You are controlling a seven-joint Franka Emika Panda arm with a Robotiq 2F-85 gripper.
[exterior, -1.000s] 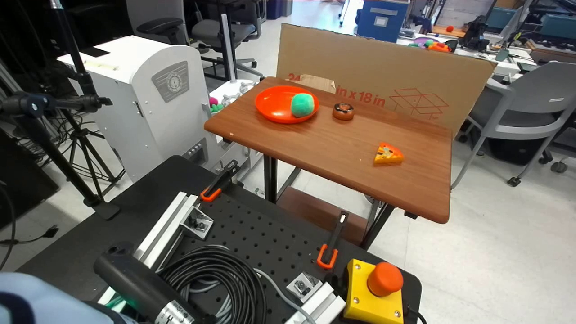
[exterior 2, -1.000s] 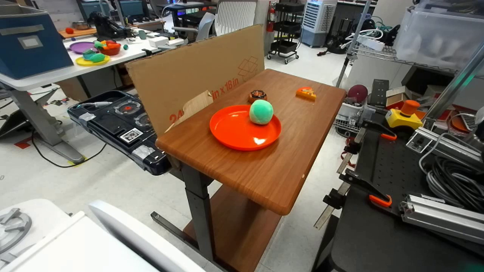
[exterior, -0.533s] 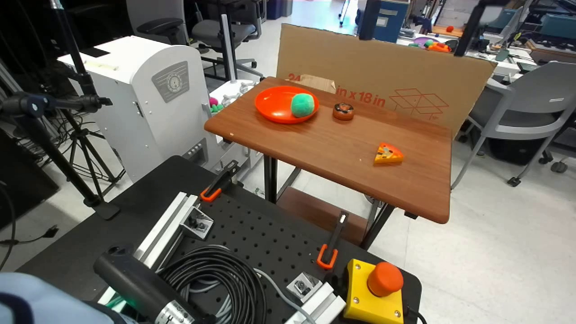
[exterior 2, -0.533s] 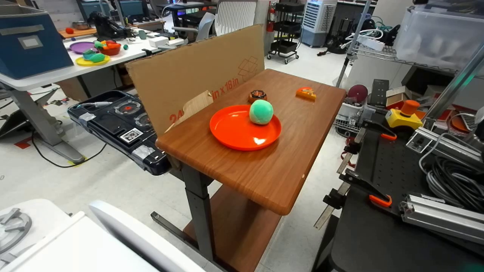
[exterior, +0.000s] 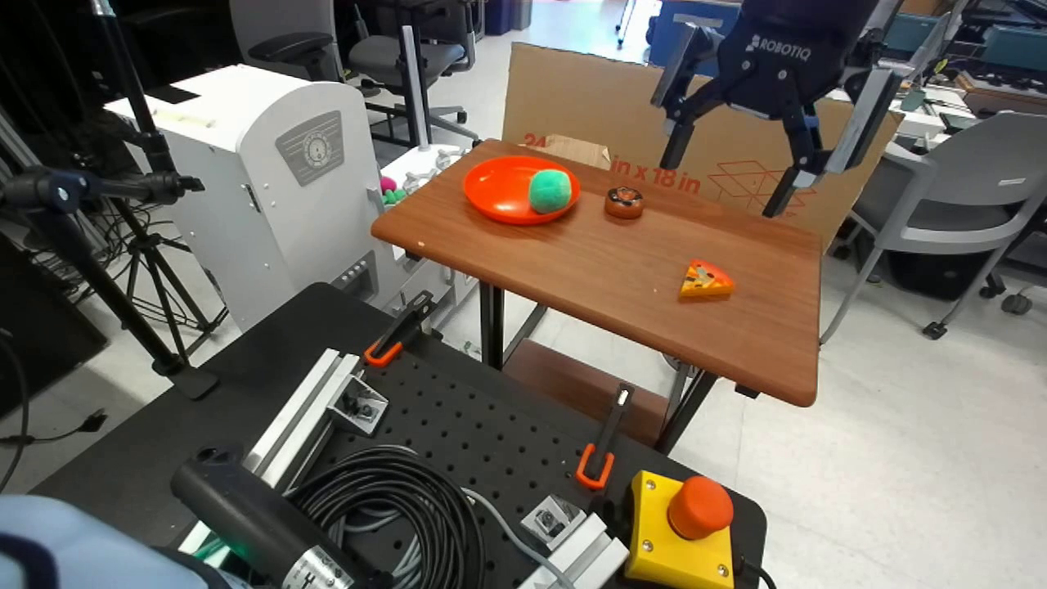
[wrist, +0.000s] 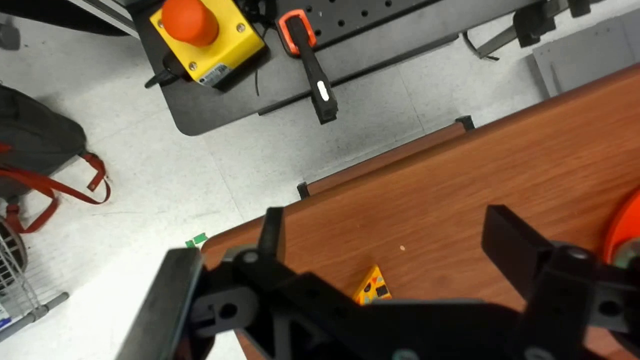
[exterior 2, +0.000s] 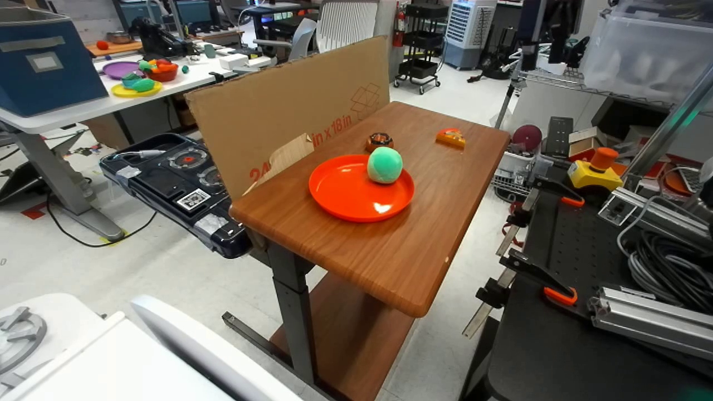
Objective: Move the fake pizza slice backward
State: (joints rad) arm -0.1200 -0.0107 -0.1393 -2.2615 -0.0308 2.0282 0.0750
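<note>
Your gripper [exterior: 723, 180] hangs above the table [exterior: 572, 249], its jaws wide apart. In an exterior view you see the slice [exterior: 706, 280] flat on the table, at four o'clock from the plate [exterior: 501, 193], well apart.

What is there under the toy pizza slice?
The toy pizza slice lies on the brown table, whose top shows around it. The patch directly beneath is covered and cannot be seen. In the wrist view, the gripper hides part of the slice.

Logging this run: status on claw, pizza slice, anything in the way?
Claw open, holding nothing. Toy pizza slice flat on brown table, ungripped. No obstacle seen between; orange plate with green ball sits well apart.
</note>
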